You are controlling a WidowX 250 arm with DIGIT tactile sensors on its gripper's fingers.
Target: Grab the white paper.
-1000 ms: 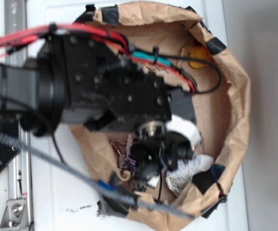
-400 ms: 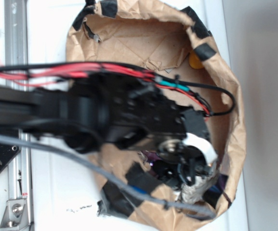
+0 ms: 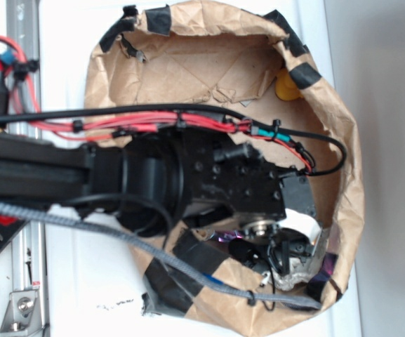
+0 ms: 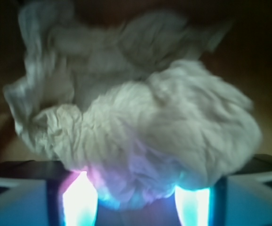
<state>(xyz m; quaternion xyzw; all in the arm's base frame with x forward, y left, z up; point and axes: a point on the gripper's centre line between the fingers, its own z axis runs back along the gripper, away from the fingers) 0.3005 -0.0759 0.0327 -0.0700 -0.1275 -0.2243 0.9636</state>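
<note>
Fingers (image 4: 79,200) flank the white paper (image 4: 140,136); no writing legible.

You've got almost no room down at the lower right corner of the brown kraft paper nest with black tape (image 3: 342,140): its rumpled wall curls up right beside the black gripper (image 3: 290,256). In the wrist view the crumpled white-grey paper wad (image 4: 140,127) fills the gap between the two glowing fingertips (image 4: 79,200), so nothing else fits there. The upper half of the nest floor is open. A small yellow object (image 3: 286,86) sits against the upper right wall.
</note>
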